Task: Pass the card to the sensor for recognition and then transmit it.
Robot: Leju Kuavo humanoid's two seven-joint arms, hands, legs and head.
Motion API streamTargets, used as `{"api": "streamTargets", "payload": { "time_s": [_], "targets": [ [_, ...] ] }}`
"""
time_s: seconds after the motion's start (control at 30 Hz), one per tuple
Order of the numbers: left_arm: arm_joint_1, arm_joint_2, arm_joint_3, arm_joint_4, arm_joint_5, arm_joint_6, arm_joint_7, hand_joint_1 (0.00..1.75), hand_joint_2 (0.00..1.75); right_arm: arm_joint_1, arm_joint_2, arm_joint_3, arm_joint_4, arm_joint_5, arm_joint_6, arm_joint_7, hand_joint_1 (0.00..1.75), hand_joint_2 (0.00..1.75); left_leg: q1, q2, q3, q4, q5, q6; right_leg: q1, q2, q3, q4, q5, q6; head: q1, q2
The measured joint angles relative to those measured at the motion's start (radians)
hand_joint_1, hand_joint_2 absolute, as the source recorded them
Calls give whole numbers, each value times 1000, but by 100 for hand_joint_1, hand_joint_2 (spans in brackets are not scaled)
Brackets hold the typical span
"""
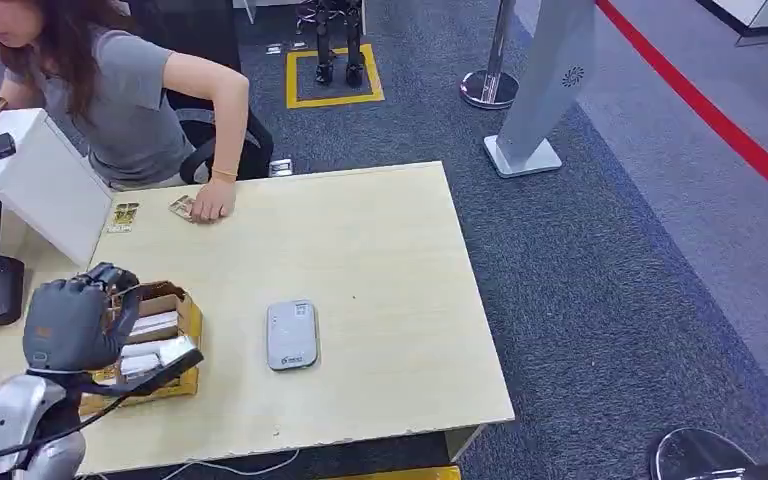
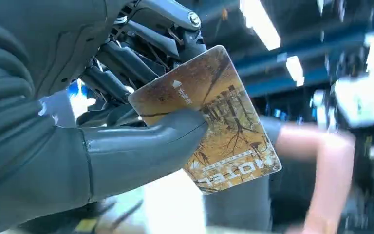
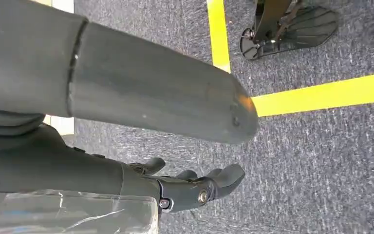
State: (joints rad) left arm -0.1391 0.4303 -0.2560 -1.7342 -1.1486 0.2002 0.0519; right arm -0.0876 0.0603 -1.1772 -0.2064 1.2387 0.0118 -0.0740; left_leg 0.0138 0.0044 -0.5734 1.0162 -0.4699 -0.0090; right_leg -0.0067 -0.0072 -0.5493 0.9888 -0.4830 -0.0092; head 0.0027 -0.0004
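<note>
Your left hand (image 2: 126, 141) pinches a glossy, round-cornered hotel card (image 2: 209, 122), printed in amber and brown with a tree design, between its thick grey thumb and darker fingers; in the head view that hand (image 1: 75, 320) hovers over an open cardboard box (image 1: 165, 340) at the pale wood-grain counter (image 1: 390, 260), its back hiding the card. A flat grey rounded-rectangle sensor (image 1: 292, 334) lies near the box, and a person's hand (image 1: 210, 205) rests at the counter's far edge. Your right hand (image 3: 195, 187) hangs over speckled carpet (image 3: 321, 161) with yellow tape, fingers loosely curved and spread, holding nothing.
</note>
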Motion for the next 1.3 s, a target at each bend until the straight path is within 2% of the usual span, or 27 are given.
{"api": "streamTargets", "payload": {
  "time_s": [0.1, 0.2, 0.3, 0.37, 0.5, 0.63, 0.7, 0.83, 1.07, 1.3],
  "targets": [
    [-79, 14, -1, -2, -3, -9, 11, 175, 175, -1, 6, 9, 0, 6, 0, -2, 0, 0, 0, 0, 0, 0, 0, 0, 0, 0, 0, 0, 0, -1, 0, 0],
    [-120, 22, -2, -2, -2, -14, 21, 175, 175, -2, 9, 14, 0, 8, 2, -2, 0, 0, 0, 1, 0, 0, 0, 0, 0, 1, -1, 0, 0, -1, 0, 0],
    [-173, 38, 0, 29, -3, -24, 57, 175, 175, -6, 11, 18, 1, 18, 6, 2, 0, 0, 0, 1, 0, 0, 0, 0, 0, 1, -1, 0, 0, -1, 0, 0],
    [-230, 54, 5, 99, -39, -8, 73, 175, 175, -11, 12, 23, 1, 25, 8, 10, 0, 0, 0, 1, 0, 0, 0, 0, 0, 1, -1, 0, 0, -1, 0, 0],
    [-337, 80, 10, 294, -114, 81, 67, 175, 175, -22, 13, 33, 1, 28, 9, 20, 0, 0, 1, 1, 0, 0, 2, -2, 0, 1, -1, 1, 1, -2, 0, 0],
    [-406, 85, 9, 474, -174, 130, 54, 175, 175, -30, 13, 40, 1, 26, 12, 19, 0, 0, 1, 1, 0, 0, 2, -2, 0, 2, -2, 1, 1, -2, 0, 0],
    [-422, 81, 8, 549, -179, 176, 44, 175, 175, -33, 13, 40, 1, 24, 12, 19, 0, 0, 1, 2, 0, 0, 2, -2, 0, 3, -2, 1, 1, -2, 0, 0],
    [-426, 65, 5, 626, -183, 227, 37, 175, 175, -33, 13, 42, 1, 24, 10, 19, 0, 0, 0, 2, -1, 0, 1, -2, 0, 3, -2, 1, 1, -2, 0, 0],
    [-409, 41, 2, 657, -199, 274, 16, 175, 175, -28, 12, 45, 1, 26, 2, 19, 0, 0, 1, 2, -1, 0, 1, -2, 0, 3, -2, 1, 1, -2, 0, 0],
    [-394, 24, 0, 670, -211, 293, -1, 175, 175, -22, 12, 47, 1, 20, 3, 19, 0, 0, 1, 2, -1, 0, 1, -2, 0, 3, -2, 1, 1, -2, 0, 0]
  ]
}}
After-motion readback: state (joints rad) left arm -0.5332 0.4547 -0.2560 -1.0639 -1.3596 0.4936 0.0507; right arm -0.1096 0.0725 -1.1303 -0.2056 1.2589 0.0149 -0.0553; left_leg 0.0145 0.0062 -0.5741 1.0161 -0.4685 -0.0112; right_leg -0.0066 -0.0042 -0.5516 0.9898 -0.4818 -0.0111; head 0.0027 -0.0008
